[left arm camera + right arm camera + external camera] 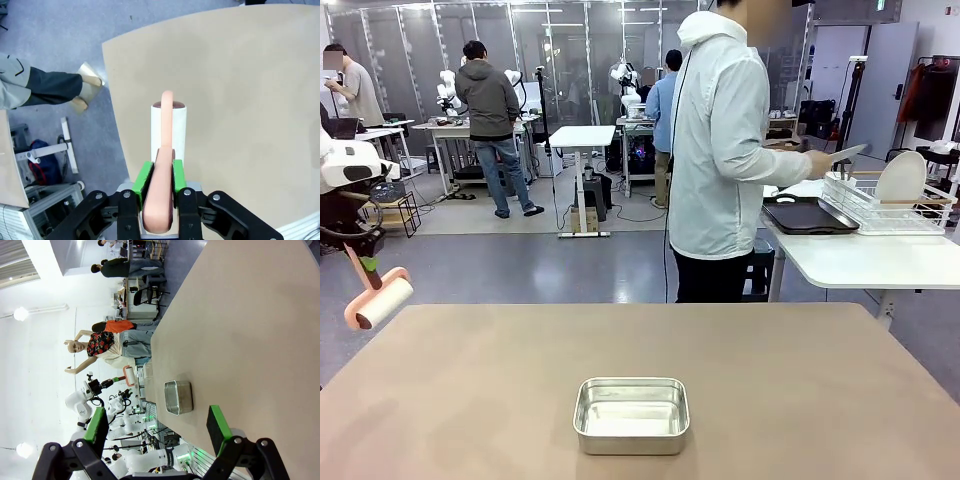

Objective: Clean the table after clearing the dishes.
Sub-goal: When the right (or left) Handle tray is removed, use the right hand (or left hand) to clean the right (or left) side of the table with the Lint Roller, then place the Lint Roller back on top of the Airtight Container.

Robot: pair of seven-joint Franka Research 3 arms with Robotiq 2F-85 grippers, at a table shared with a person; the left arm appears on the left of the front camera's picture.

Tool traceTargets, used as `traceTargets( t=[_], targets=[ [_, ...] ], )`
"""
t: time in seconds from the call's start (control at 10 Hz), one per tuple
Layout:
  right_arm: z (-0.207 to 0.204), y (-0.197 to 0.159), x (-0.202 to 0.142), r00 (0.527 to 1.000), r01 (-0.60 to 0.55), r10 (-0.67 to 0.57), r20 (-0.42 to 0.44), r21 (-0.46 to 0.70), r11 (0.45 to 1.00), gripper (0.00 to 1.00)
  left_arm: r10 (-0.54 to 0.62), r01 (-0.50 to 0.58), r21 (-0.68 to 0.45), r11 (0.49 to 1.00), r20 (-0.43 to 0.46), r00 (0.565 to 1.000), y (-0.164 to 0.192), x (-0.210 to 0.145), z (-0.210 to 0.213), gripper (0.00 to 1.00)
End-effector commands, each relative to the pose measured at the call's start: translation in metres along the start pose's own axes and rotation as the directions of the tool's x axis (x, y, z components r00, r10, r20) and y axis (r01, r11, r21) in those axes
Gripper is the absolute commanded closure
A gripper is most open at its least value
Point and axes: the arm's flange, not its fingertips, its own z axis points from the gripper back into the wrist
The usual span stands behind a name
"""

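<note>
My left hand (pixel 160 172) pinches the roller (pixel 168 131) by its handle, poised over the counter (pixel 800 380) corner; bare top stretches rightward. Right hand (pixel 157 432) spread.

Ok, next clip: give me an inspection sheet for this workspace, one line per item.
Surface: tan table, top smooth, no plates or trays on it.
Job's things: dark tray and a white plate in the wire rack on the white side table; pink-handled lint roller held off the table's left edge.
Clutter: small steel pan near the front middle.
Grippers: left gripper shut on the roller handle; right gripper open, holding nothing.
Cables: black cable on the left arm.
Surroundings: person in a white jacket at the side table, turned away; other people farther back.
</note>
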Motion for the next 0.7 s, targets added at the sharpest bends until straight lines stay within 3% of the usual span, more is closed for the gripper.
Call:
traceTargets(
  t=[0.0, 0.6],
  targets=[
    [-0.0003, 0.0024, -0.0016, 1.000, -0.002, 0.002, -0.001, 0.005, 1.000, 0.00, 0.014, -0.014, 0.006, 1.000, -0.011, 1.000, 0.0070, 0.0005, 0.0000, 0.78],
    [-0.0003, 0.0024, -0.0016, 1.000, -0.002, 0.002, -0.001, 0.005, 1.000, 0.00, 0.014, -0.014, 0.006, 1.000, -0.011, 1.000, 0.0070, 0.0005, 0.0000, 0.78]
  ],
)
